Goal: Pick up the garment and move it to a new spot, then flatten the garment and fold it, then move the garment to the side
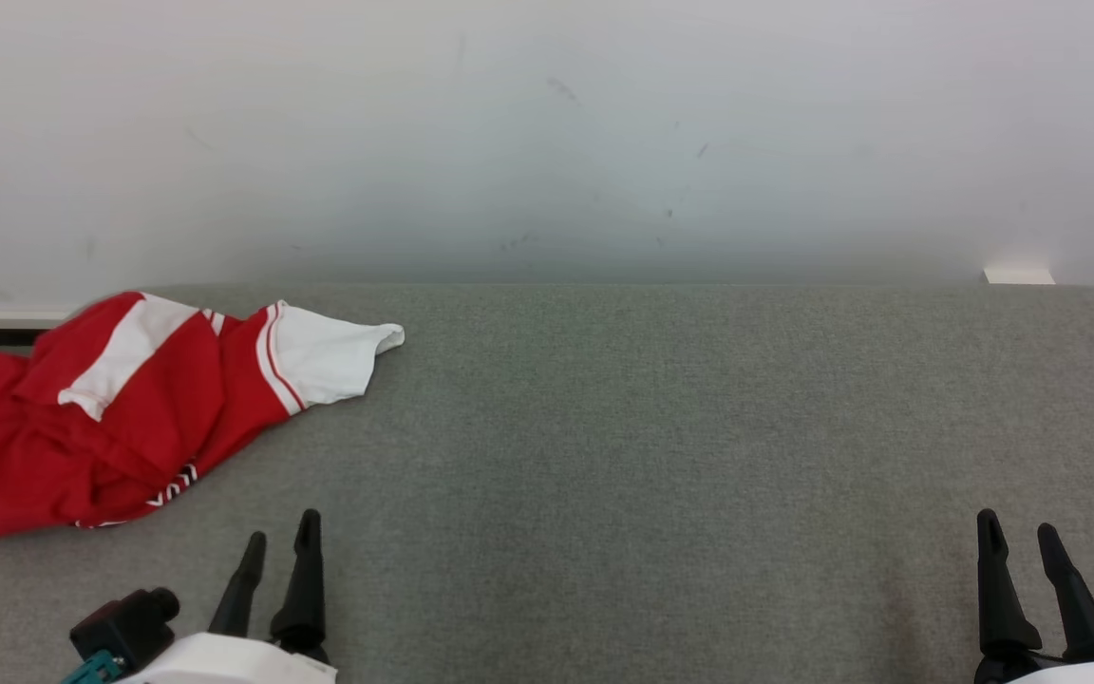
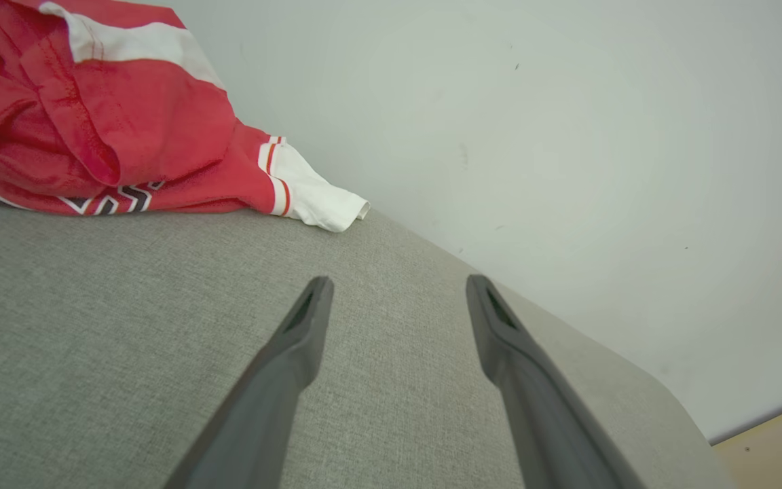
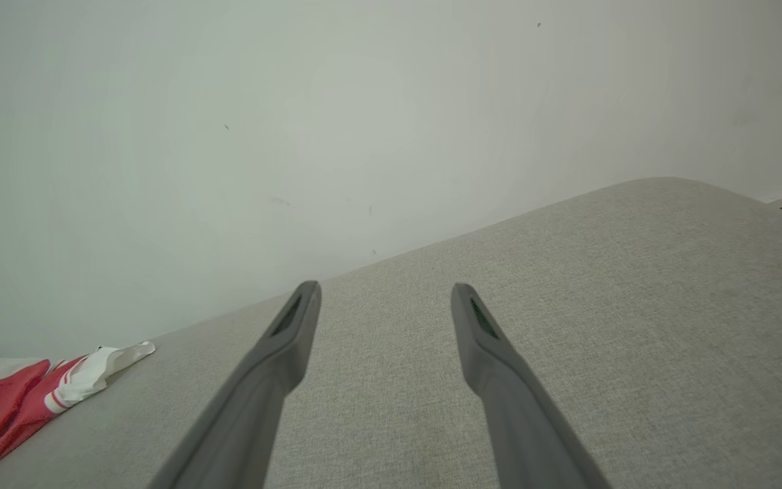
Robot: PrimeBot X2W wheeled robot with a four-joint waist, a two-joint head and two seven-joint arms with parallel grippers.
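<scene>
A crumpled red-and-white garment (image 1: 110, 408) lies in a heap at the far left of a grey fabric-covered surface (image 1: 651, 456), close to the pale wall (image 1: 547, 142) behind it. Its white sleeve (image 1: 329, 356), edged with thin red stripes, points right toward the middle of the surface. A patterned hem shows along the heap's near edge.

At the near left, the left gripper (image 1: 283, 528) hovers over bare fabric with its two dark fingers (image 2: 282, 367) spread wide. Nothing sits between them and they touch nothing. The garment lies just beyond them and to their left, near but clearly apart from the fingertips.

At the near right, the right gripper (image 1: 1017, 524) hangs above the surface with its fingers (image 3: 275, 360) parted just as wide. They hold nothing and press on nothing. It is well apart from the garment, which in the right wrist view shows as a small red-and-white patch at the far left end of the surface.

The stretch of grey fabric between the two grippers is bare.
</scene>
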